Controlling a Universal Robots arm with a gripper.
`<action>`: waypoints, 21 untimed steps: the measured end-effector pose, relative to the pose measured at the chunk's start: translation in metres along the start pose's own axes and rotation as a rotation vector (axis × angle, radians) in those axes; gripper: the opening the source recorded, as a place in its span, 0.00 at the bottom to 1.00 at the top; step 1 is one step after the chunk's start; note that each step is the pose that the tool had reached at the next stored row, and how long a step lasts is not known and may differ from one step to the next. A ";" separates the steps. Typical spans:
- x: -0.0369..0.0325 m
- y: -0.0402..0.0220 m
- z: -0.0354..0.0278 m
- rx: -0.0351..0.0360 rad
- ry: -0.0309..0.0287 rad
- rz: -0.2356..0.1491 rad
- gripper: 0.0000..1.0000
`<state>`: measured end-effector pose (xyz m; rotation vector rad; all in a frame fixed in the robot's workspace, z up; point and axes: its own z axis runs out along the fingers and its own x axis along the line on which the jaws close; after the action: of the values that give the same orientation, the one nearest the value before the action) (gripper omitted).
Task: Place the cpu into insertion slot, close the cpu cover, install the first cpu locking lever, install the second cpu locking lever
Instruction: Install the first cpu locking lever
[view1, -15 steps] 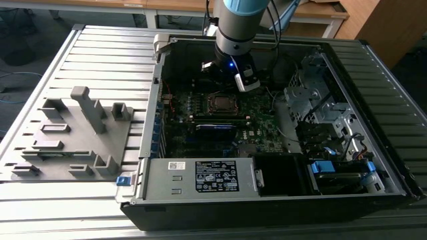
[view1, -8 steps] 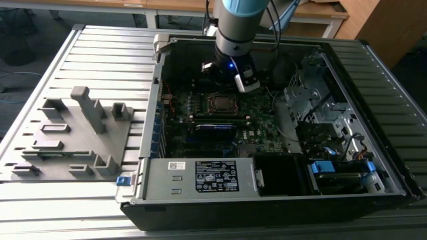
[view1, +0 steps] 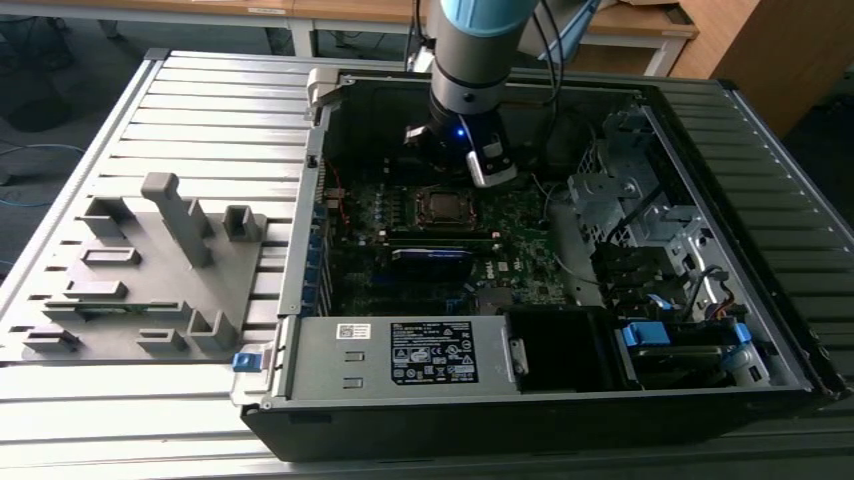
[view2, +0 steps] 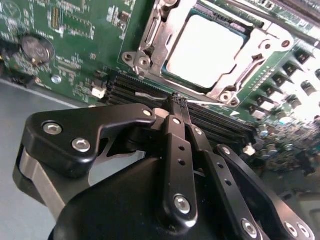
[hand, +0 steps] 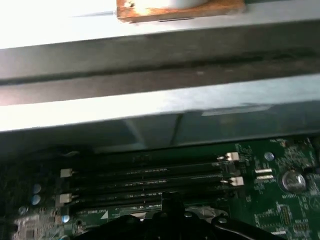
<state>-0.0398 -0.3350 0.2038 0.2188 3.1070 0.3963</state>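
The cpu (view2: 202, 47) lies flat in the insertion slot (view1: 437, 205) on the green motherboard, its pale metal top showing through the window of the cpu cover (view2: 267, 40). The cover lies down flat over it, and the slot's recess is hidden beneath both. A thin metal lever (view2: 248, 69) runs along one side of the cover. My gripper (view2: 178, 100) hangs just beside the socket, over the black memory slots (view2: 135, 90), its black fingers shut together with nothing between them. In the exterior view the gripper (view1: 451, 158) sits low inside the case, just behind the socket.
The open computer case (view1: 747, 110) walls in the board on all sides. A power supply (view1: 400, 355) sits at the front and a drive cage (view1: 641, 200) on the exterior view's right. A grey fixture plate (view1: 147, 270) lies outside the case on the left. A coin battery (view2: 36, 47) sits nearby.
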 end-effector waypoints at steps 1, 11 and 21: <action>0.0000 0.0000 0.0001 -0.0002 -0.0043 0.016 0.11; 0.0004 0.0029 0.0009 0.0024 -0.0292 0.110 0.11; 0.0008 0.0060 0.0018 0.0055 -0.0414 0.153 0.11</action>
<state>-0.0398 -0.3287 0.2036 0.4612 3.0609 0.3796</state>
